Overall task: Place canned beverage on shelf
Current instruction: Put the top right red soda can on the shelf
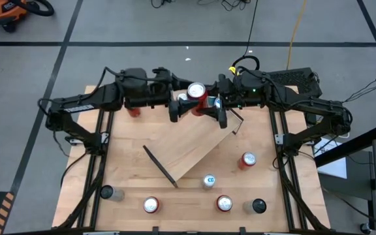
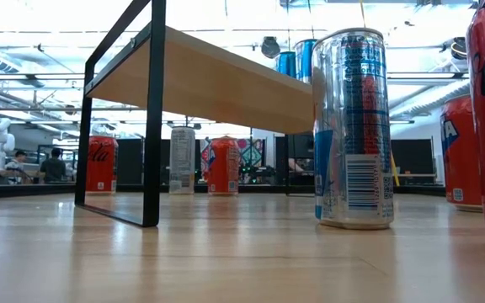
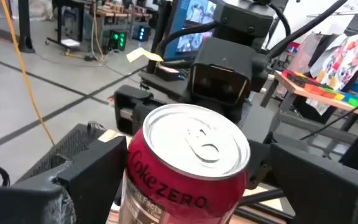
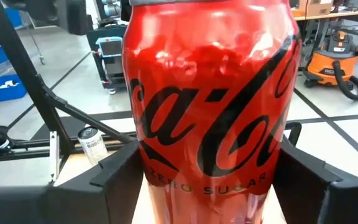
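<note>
High view – can: a red Coke Zero can (image 1: pixel 196 91) is held upright in the air, high above the shelf (image 1: pixel 189 145), its silver top facing the camera, with both arms meeting around it.
High view – right pincer: the right pincer (image 1: pixel 209 104) comes in from the right side and grips this can about its body.
High view – left pincer: the left pincer (image 1: pixel 177 108) reaches in from the left, its fingers spread wide, just beside the same can; I cannot tell whether it touches.
High view – shelf: the board lies slanted across the tabletop (image 1: pixel 129 160), long axis running from the far right corner toward the near left; most of its length stretches bare toward the near side of the can.
Low view – shelf: seen from the tabletop level, the shelf (image 2: pixel 217 80) stands raised on its black bracket (image 2: pixel 153 109); a slim silver can (image 2: pixel 353 126) stands on the tabletop in front; neither pincer shows clearly here.
Left wrist view – can: the can (image 3: pixel 182 165) sits upright between the left pincer (image 3: pixel 185 186) fingers, which stand apart on either side, released.
Right wrist view – can: the can (image 4: pixel 211 99) fills the view, upright, clamped by the right pincer (image 4: pixel 213 186).
Judgement – deciding relation: the can is upright but still high above the board, so the right arm, which holds it, probably needs to hold on until the left pincer has closed on it.
</note>
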### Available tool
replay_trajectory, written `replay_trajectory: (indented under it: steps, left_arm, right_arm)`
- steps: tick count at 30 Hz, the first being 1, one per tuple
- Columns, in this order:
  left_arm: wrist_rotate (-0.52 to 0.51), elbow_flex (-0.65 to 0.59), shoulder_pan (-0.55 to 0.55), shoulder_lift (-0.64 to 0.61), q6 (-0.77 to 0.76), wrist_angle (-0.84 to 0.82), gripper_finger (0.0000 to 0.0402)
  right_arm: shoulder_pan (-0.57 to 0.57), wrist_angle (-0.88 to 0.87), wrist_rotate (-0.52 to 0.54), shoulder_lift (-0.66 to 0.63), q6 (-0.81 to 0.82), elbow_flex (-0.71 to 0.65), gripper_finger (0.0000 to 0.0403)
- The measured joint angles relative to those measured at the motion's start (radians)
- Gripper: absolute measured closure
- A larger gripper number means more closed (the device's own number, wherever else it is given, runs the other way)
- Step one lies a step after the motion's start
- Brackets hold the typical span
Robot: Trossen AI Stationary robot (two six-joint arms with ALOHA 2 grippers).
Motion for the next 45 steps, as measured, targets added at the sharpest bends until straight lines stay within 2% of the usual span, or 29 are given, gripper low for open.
replay_trajectory:
  steps: [18, 24, 32, 40, 45]
  left_arm:
    - [-0.188, 0.001, -0.022, 0.044, 0.105, 0.069, 0.0010]
    - [-0.167, 0.001, -0.027, 0.045, 0.105, 0.042, 0.0046]
    - [-0.194, 0.001, -0.038, 0.045, 0.085, 0.026, 0.0058]
    - [-0.195, 0.001, -0.037, 0.045, 0.081, 0.018, 0.0099]
    - [-0.191, 0.001, -0.038, 0.045, 0.081, 0.020, 0.0103]
  right_arm:
    - [0.000, 0.001, 0.019, 0.001, 0.000, 0.000, 0.0133]
    - [0.000, 0.001, 0.019, 0.001, 0.000, 0.000, 0.0133]
    - [0.000, 0.001, 0.018, 0.001, 0.000, 0.000, 0.0133]
    - [-0.001, -0.002, 0.018, 0.002, 0.004, 0.000, 0.0132]
    - [0.006, -0.004, 0.015, 0.002, 0.023, 0.000, 0.0113]
